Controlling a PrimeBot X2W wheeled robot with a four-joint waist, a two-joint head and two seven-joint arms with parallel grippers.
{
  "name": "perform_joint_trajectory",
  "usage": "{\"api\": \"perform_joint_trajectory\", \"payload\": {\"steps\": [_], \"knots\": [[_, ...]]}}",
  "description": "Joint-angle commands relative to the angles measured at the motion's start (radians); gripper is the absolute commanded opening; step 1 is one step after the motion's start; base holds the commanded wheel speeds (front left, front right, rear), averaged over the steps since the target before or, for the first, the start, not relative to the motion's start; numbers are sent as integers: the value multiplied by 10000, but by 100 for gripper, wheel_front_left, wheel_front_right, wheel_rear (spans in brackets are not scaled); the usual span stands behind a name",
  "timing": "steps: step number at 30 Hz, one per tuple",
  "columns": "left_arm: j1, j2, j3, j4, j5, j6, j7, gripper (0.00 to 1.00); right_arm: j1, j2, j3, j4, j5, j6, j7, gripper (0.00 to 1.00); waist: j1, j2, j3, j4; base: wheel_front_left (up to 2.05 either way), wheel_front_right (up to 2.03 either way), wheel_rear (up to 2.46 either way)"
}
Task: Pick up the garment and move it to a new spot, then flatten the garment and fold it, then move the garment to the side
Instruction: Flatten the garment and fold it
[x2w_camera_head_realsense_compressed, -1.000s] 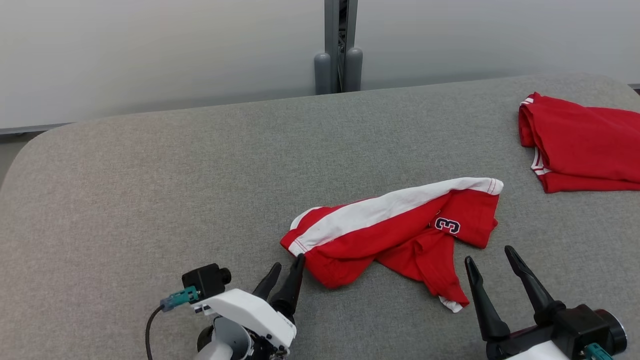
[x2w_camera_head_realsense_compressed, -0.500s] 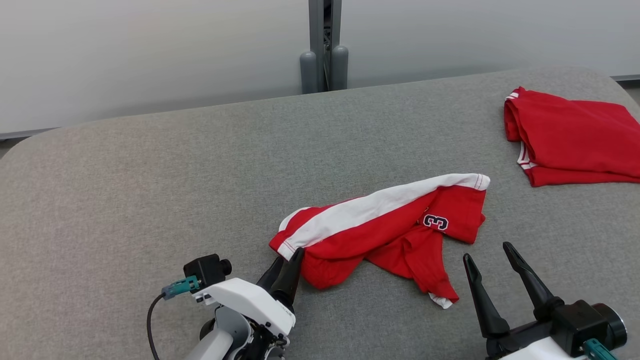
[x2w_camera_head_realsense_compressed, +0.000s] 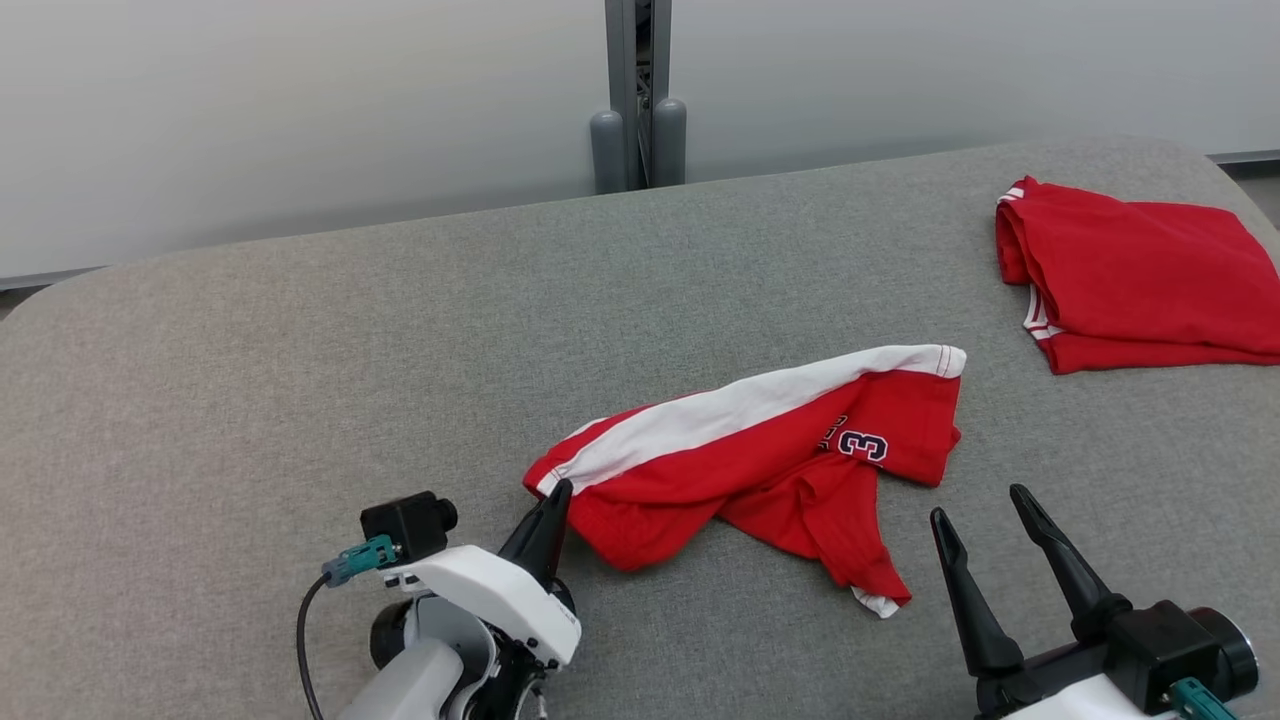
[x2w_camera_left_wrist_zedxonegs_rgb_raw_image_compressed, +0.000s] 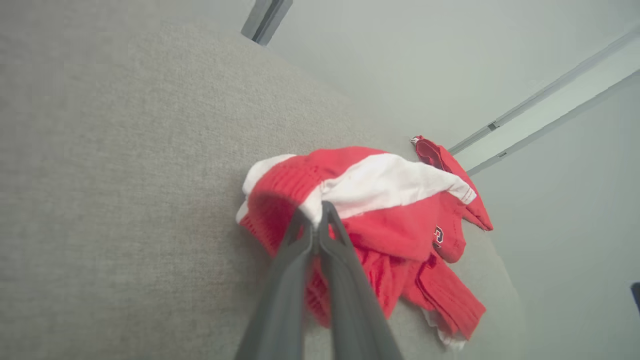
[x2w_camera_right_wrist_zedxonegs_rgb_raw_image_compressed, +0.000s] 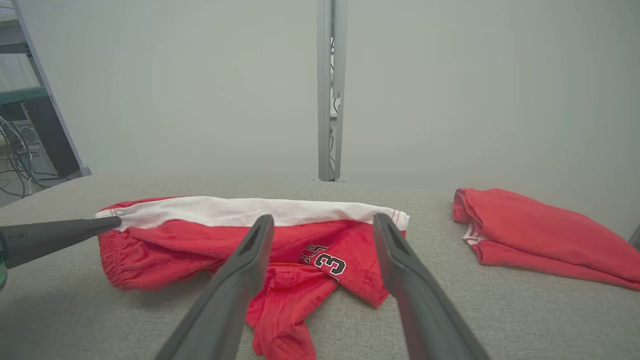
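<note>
Now the left tool (x2w_camera_head_realsense_compressed: 553, 492), spread wide a second ago, pinches the garment (x2w_camera_head_realsense_compressed: 760, 465) at its white-banded corner on the tabletop (x2w_camera_head_realsense_compressed: 300, 350); the right tool (x2w_camera_head_realsense_compressed: 977, 503) waits released nearby. The lift looks ready.

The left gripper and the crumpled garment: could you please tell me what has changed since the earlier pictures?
The left gripper closed its jaws on the white-striped corner of the crumpled garment, taking hold of it. The right gripper stayed open nearby and the folded garment stayed put; the overall shift is camera motion.
</note>
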Motion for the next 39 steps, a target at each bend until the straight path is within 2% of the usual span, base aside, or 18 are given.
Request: {"api": "perform_joint_trajectory", "payload": {"steps": [1, 9, 13, 16, 21, 24, 25, 32, 39], "knots": [[-266, 315, -193, -72, 550, -6, -217, 0, 54, -14, 16, 52, 3, -3, -49, 100, 0, 0, -15, 56, 0, 0, 0], [278, 1486, -960, -1526, 2916, 753, -620, 0, -562, -83, -242, 260, 326, -3, -51, 100, 0, 0, -32, 422, 0, 0, 0], [816, 2018, -1163, -2608, 3569, 1001, -634, 0, -986, 7, -576, 516, 1110, -3, -49, 100, 0, 0, -10, 627, 0, 0, 0], [1100, 2329, -1276, -3306, 3759, 1152, -610, 0, -1391, -161, -505, 1264, 1789, -3, -35, 100, 0, 0, 32, 767, 0, 0, 0], [1314, 2544, -1436, -4234, 3912, 1401, -368, 0, -2891, -806, 314, 3645, 2884, -3, 42, 100, 0, 0, 216, 986, 0, 0, 0], [1239, 2620, -1536, -4576, 3987, 1473, -219, 0, -4169, -1179, 931, 4903, 3563, -3, 589, 100, 0, 0, 387, 1108, 0, 0, 0], [1239, 2620, -1536, -4576, 3987, 1473, -219, 0, -4169, -1179, 931, 4903, 3563, -3, 589, 100, 0, 0, 387, 1108, 0, 0, 0], [930, 2647, -1728, -4993, 4247, 1562, 4, 0, -6627, -1768, 2271, 6889, 4921, -3, 2494, 100, 0, 0, 795, 1378, 0, 0, 0], [754, 2654, -1897, -5303, 4471, 1689, 104, 0, -8320, -1932, 3334, 8557, 5709, -3, 3975, 100, 0, 0, 1178, 1615, 0, 0, 0]]}}
